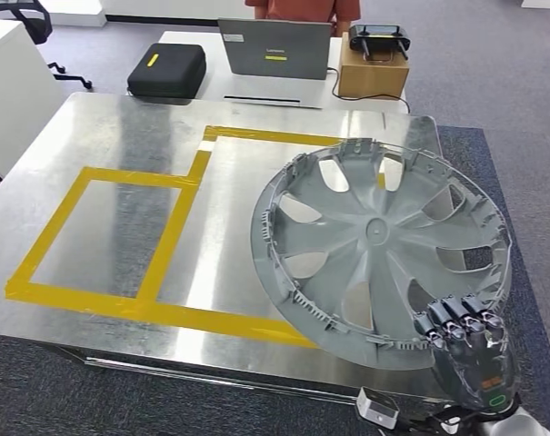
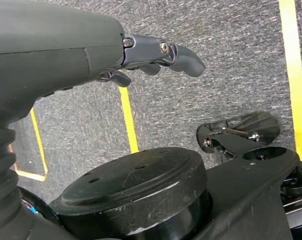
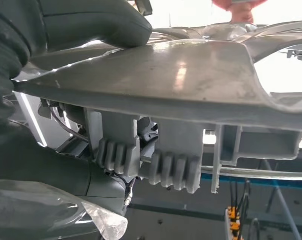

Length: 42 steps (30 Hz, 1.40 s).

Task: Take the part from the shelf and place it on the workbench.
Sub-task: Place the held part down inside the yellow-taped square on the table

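grey wheel cover (image 1: 378,250) at right of frame, tilted over steel workbench (image 1: 121,227), beside yellow tape squares (image 1: 169,232). right hand (image 1: 467,345) grips its near rim, lower right. left hand (image 2: 156,52) hangs over carpet, fingers apart, holding nothing.

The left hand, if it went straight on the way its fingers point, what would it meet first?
Probably only the grey carpet: the left hand hangs open above it, and nothing shows ahead of its fingers. Depth is unclear.
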### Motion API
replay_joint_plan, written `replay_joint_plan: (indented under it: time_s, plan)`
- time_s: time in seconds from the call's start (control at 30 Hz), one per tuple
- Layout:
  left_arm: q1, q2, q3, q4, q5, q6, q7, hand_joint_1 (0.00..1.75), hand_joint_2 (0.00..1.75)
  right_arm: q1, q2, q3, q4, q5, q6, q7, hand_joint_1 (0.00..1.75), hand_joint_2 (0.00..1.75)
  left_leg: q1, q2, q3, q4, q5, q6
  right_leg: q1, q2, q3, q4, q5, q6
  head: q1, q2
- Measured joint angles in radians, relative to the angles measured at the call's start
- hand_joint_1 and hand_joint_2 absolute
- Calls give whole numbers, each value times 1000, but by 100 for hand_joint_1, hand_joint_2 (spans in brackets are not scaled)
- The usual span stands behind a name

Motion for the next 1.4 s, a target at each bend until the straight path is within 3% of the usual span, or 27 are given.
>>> replay_joint_plan:
  time_s: [0.5, 0.7, 1.4]
  plan:
    - [-8, 10, -10, -1, -22, -6, 16, 0, 175, -102, -33, 76, 112, 0, 0, -7, 175, 175, 0, 1, 0, 0, 0, 0, 0, 1, -1, 0, 1, 0, 0, 0]
    - [-22, 18, -37, -12, -46, -7, 52, 0, 175, -169, -59, 150, 154, 0, 0, -75, 175, 175, 0, 1, 1, 0, 0, 0, 0, 1, -1, 0, 1, 0, 0, 0]
    - [-31, 26, -65, -24, -70, -11, 68, 0, 175, -179, -85, 209, 159, 0, 0, -83, 175, 175, 0, 1, 0, 2, 0, 0, 0, 1, -2, 0, 1, 0, 0, 0]
